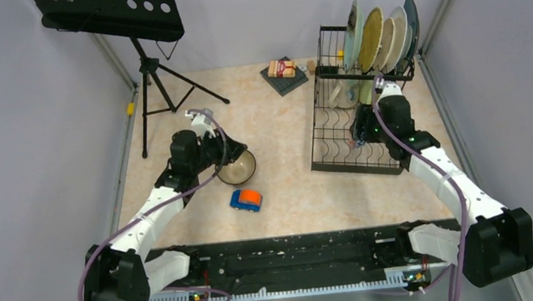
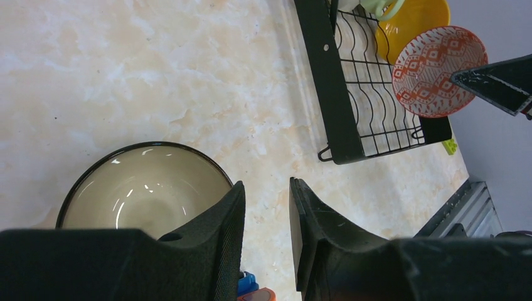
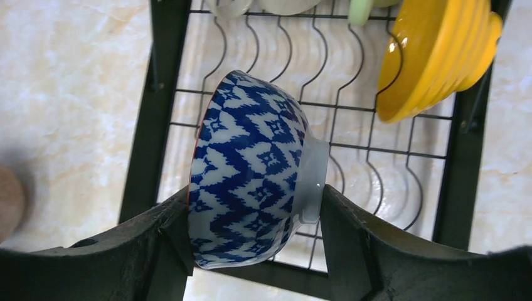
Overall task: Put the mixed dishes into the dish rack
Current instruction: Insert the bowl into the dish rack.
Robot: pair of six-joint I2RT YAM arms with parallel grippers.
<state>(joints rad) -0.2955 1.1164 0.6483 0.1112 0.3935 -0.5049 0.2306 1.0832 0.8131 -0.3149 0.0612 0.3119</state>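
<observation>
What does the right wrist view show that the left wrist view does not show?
Only the right wrist view: the blue-and-white outside of a patterned bowl, gripped sideways in the right pincer over the dish rack. Only the left wrist view: the dark-rimmed bowl standing upright, a corner of the toy car, and the left pincer, open and empty. Both: the dish rack, the yellow bowl in it, and the table. The left view seemingly catches the held bowl's red-patterned inside.
</observation>
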